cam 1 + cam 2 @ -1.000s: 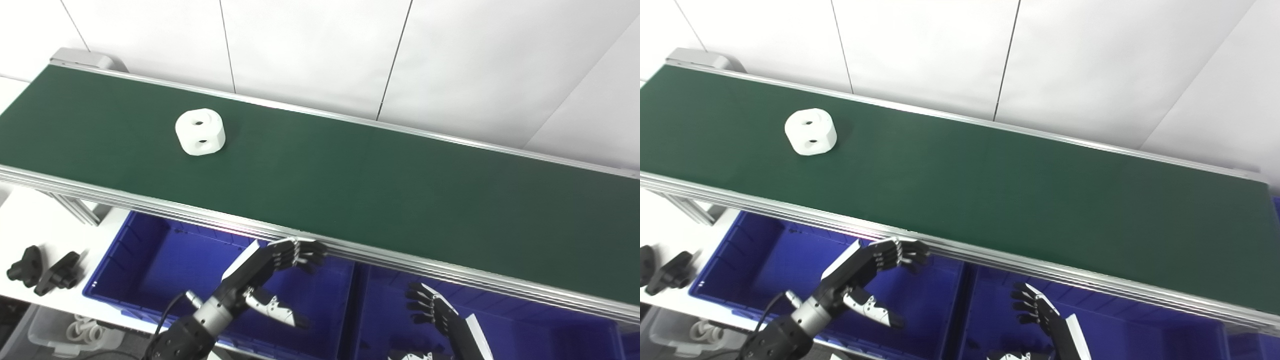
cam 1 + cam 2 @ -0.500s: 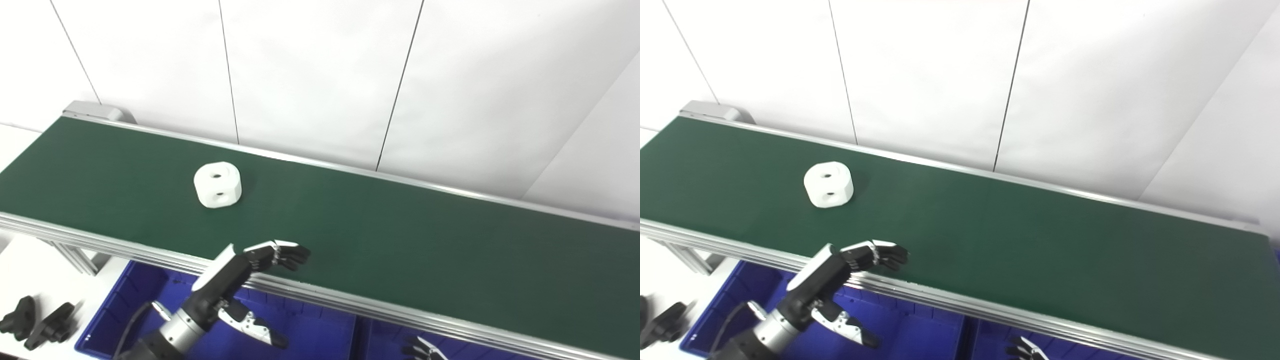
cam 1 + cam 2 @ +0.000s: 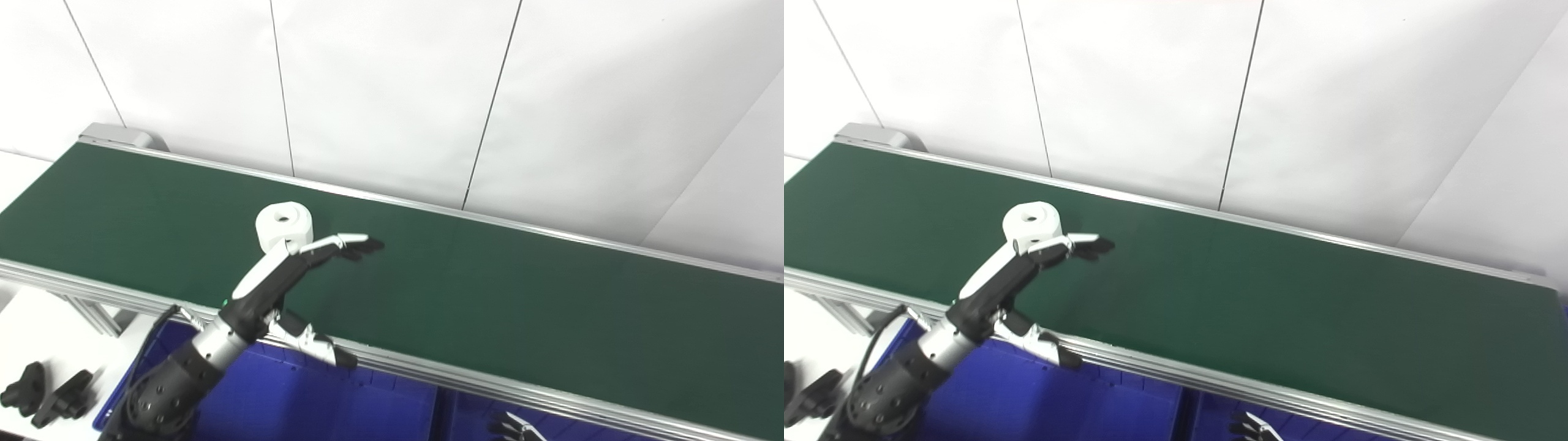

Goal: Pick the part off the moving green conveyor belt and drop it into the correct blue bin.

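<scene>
Since half a second ago my left hand (image 3: pixel 288 269) has gone from the belt's near rail out over the belt (image 3: pixel 490 294), and the part (image 3: pixel 283 225) has drifted a little to the right along it. I see the left arm coming in from the bottom left, forearm slanting up and away across the near rail (image 3: pixel 465 383). Its fingers (image 3: pixel 352 242) are stretched nearly flat, pointing right, and its thumb (image 3: pixel 309 343) hangs down and apart near the rail, so the hand is spread and empty. From my views the knuckles cover the part's lower right edge; I can't tell whether they touch it or hover just in front. The white, rounded part sits on the belt toward its left half, hole facing up.

Only the dark fingertips of my right hand (image 3: pixel 511 427) show at the bottom edge, below the rail; they look splayed, but too little is in view for me to call its state. Blue bins (image 3: pixel 343 410) lie beneath the rail. Two black parts (image 3: pixel 46 395) rest on the white table at bottom left.
</scene>
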